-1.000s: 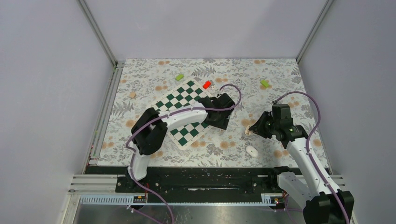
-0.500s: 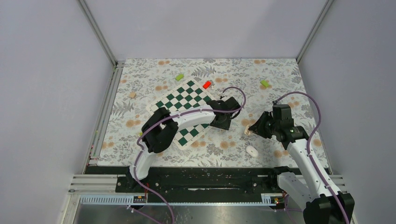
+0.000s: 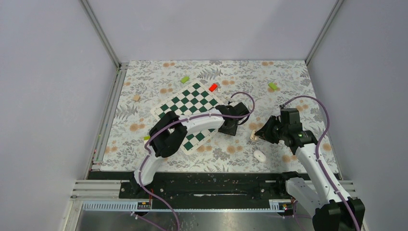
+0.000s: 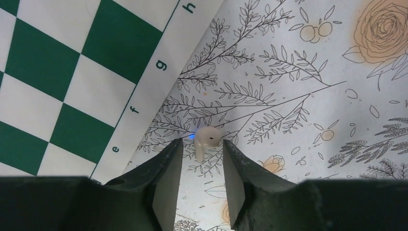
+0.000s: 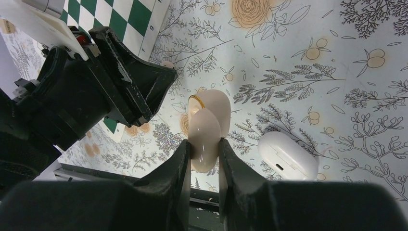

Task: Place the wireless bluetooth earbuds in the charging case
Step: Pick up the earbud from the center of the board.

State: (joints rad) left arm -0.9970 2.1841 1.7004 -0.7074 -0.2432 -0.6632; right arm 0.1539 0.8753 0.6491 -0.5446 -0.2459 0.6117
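From above, the left gripper (image 3: 230, 129) hangs just off the chessboard's (image 3: 190, 102) right edge, its arm lying across the board. The right gripper (image 3: 258, 134) is farther right of the board and holds the case (image 3: 252, 137) at its tip. A white oval (image 3: 260, 155) lies on the mat, right of the board and nearer the arm bases than the case. In this view the earbud cannot be made out under the left gripper. In the left wrist view, the earbud (image 4: 207, 138) lies on the floral mat just off the chessboard's (image 4: 72, 67) lettered border, its stem pointing in between the fingertips. The left gripper (image 4: 201, 153) has its jaws apart, with a gap of mat showing on each side of the stem and neither finger (image 4: 169, 168) touching it. In the right wrist view, the right gripper (image 5: 203, 147) is clamped on the beige case (image 5: 208, 122), both fingers (image 5: 177, 166) pressed to its sides. The case is lifted off the mat, and a gold ring shows on its upper half. The left gripper (image 5: 159, 77) sits between the case and the chessboard (image 5: 122, 17). The white oval (image 5: 287, 156) rests on the mat beyond the case from the board.
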